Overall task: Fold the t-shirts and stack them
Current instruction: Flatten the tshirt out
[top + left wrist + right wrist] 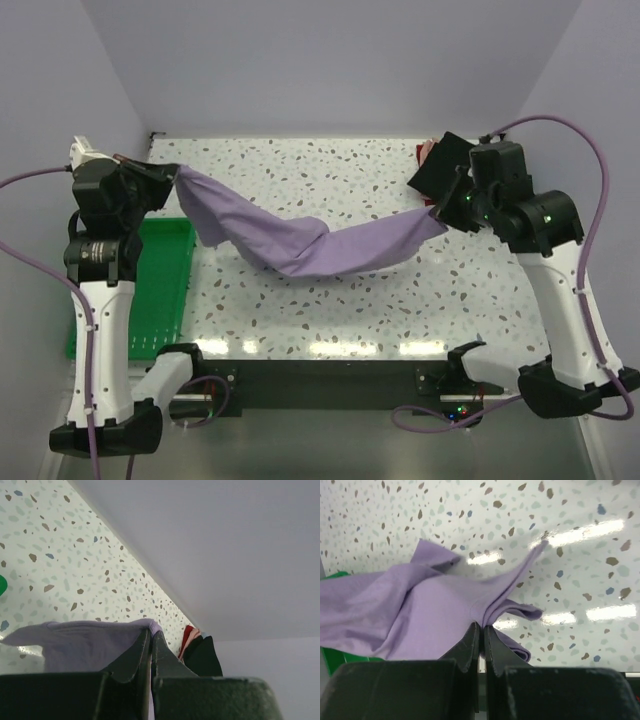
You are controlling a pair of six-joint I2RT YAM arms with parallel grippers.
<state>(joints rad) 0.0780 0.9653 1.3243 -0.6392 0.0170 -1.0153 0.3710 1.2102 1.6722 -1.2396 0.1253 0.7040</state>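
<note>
The jaws of the left arm (100, 250) are clamped together on one end of the lavender t-shirt (300, 245), at the far left corner of the surface (330, 320), just beyond the green tray (160, 270) that lies along the left edge. The jaws of the right arm (545, 225) are pinched shut on the other end at the far right, the cloth bunching into folds where they bite. Between the two grips the shirt hangs as a sagging band, its middle drooping toward the near side; whether it touches down there cannot be told. Just beyond the right grip, in the far right corner, sits a folded black t-shirt (440, 165) with a red and pink one (427, 150) behind it. Open speckled surface runs from the shirt to the near edge.
</note>
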